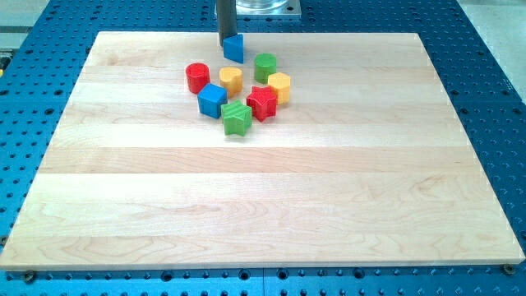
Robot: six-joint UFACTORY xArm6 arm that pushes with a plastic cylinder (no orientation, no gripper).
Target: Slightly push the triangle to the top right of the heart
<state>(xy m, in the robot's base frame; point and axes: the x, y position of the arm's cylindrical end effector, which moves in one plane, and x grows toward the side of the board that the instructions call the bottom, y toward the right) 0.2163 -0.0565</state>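
The red cylinder [197, 77] is sitting furthest toward the view's left, then the blue cube [212, 100]. My tip [225, 44], a bare rod with no pincer, is seemingly touching the blue triangle [234, 48], which is lying above the yellow heart [231, 79]. The green cylinder [265, 67] is standing rightward.

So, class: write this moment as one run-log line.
tip: touching blue triangle block, at its left | yellow heart block: below the triangle | wooden board: eight blocks clustered near top
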